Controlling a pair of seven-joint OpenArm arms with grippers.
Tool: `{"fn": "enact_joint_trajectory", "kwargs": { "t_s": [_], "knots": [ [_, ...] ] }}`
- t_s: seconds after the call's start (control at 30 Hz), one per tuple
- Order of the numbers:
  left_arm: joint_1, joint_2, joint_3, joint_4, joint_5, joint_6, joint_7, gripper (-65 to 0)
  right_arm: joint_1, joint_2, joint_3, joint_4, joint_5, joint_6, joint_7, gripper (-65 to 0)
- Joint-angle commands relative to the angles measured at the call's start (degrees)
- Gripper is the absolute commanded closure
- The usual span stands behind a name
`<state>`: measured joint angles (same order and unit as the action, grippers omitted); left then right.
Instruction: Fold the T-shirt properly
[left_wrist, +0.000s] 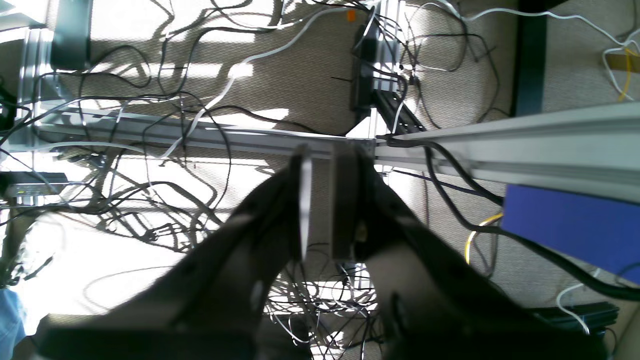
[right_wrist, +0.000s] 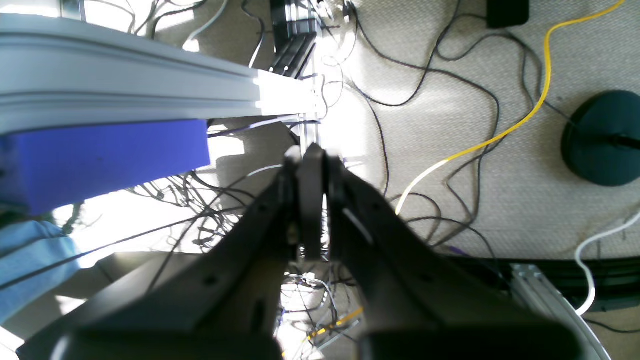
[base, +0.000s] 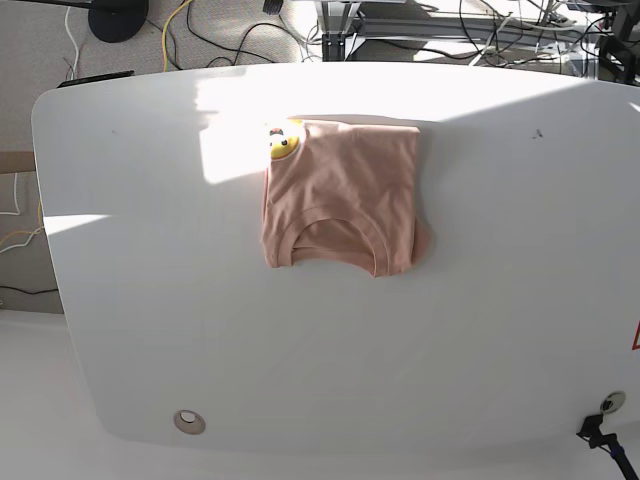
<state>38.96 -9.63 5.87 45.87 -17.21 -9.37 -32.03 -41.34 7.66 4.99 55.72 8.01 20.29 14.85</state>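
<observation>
The salmon-pink T-shirt (base: 340, 195) lies folded into a compact rectangle at the back middle of the white table (base: 150, 300). Its ribbed neckline (base: 335, 238) faces the front and a small yellow graphic (base: 283, 143) sits at its back left corner. Neither gripper shows in the base view. In the left wrist view, my left gripper (left_wrist: 322, 155) hangs over the floor with its fingers nearly together, a slim gap and nothing between them. My right gripper (right_wrist: 311, 150) is shut and empty, also off the table.
Under both wrist cameras there is carpet strewn with cables. An aluminium rail (left_wrist: 500, 140) and a blue block (left_wrist: 570, 225) run beside the left gripper. A round black stand base (right_wrist: 605, 137) sits right of the right gripper. The table has a small hole (base: 187, 421) at its front left.
</observation>
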Motion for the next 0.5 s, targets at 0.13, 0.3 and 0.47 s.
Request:
{"fn": "enact_joint_trajectory", "kwargs": {
  "t_s": [0.13,0.3,0.47],
  "knots": [
    [-6.7,-0.2,0.9,-14.8,0.0,-0.2,-1.0,-6.1,5.4,0.6,-0.6,-10.4,0.3,0.1,0.8,0.0],
    [-14.7,0.0,4.7,-27.4,0.0,-0.2,-1.0,-6.1,10.5,1.3,-0.8,-16.8,-2.9,0.1,0.8,0.0],
    [-21.4,0.3,6.7,-37.2,0.0,-0.2,-0.2,-6.4,15.9,1.1,-0.6,-24.0,-5.9,0.0,0.8,0.0]
  ]
}}
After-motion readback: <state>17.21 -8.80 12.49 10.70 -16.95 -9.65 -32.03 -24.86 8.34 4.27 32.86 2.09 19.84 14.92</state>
